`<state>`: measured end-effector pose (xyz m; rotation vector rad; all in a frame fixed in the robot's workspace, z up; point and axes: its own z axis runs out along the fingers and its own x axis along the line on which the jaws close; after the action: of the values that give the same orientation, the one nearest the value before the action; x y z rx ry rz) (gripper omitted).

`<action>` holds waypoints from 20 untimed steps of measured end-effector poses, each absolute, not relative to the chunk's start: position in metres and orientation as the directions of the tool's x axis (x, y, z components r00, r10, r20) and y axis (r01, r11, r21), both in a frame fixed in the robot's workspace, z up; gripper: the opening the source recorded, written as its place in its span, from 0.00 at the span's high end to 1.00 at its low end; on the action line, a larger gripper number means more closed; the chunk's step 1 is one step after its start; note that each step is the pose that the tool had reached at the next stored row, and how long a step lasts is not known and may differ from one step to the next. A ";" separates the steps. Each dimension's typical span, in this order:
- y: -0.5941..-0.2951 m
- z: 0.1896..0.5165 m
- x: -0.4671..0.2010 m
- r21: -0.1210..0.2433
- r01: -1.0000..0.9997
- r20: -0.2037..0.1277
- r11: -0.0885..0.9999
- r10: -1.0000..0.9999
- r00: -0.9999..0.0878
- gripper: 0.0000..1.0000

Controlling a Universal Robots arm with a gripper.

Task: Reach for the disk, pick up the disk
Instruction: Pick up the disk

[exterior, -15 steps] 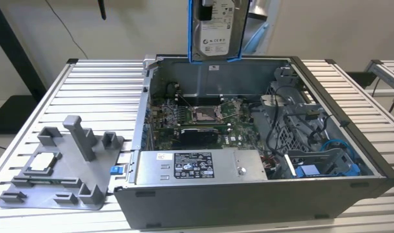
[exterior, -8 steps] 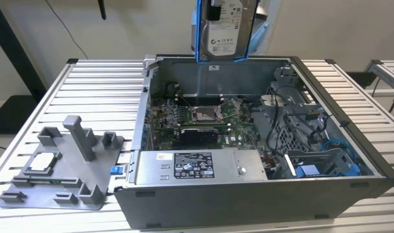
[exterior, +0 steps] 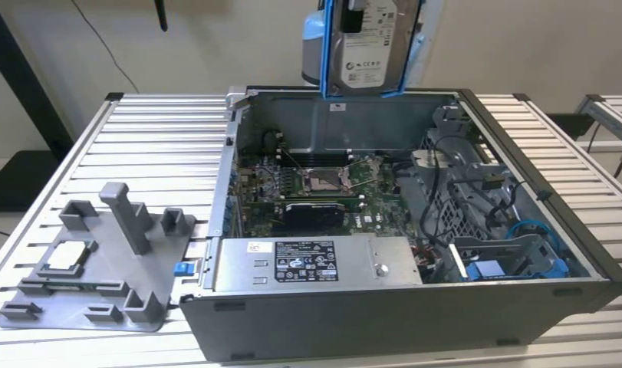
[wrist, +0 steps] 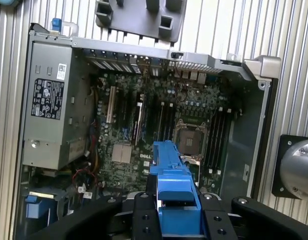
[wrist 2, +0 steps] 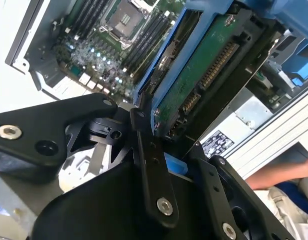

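End effector (wrist 2: pixel 166 150) clamped on disk (exterior: pixel 367 46), held upright, clear above open computer case (exterior: pixel 413 307) on slatted surface (exterior: pixel 147 146).

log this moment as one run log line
phase: disk lifted | gripper: shut on disk | disk: upright, above open computer case | table: grey fixture

I'm seeing disk (exterior: pixel 367 46) showing matt silver metal, paper label, glossy blue plastic bracket; case (exterior: pixel 393 322) looking matt grey metal; table (exterior: pixel 136 138) gleaming ribbed aluminium; gripper (wrist 2: pixel 166 165) matt black.
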<state>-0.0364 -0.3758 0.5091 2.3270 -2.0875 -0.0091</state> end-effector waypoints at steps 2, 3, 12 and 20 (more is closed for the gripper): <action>-0.376 0.509 -0.032 0.015 -0.994 0.006 -0.108 -0.994 0.108 1.00; -0.376 0.509 -0.030 0.015 -0.994 0.006 -0.108 -0.994 0.108 1.00; -0.376 0.509 -0.008 0.015 -0.994 0.006 -0.108 -0.994 0.108 1.00; -0.376 0.509 0.022 0.016 -0.994 0.006 -0.108 -0.994 0.108 1.00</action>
<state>0.0225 -0.3758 0.5091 2.3267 -2.0875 -0.0096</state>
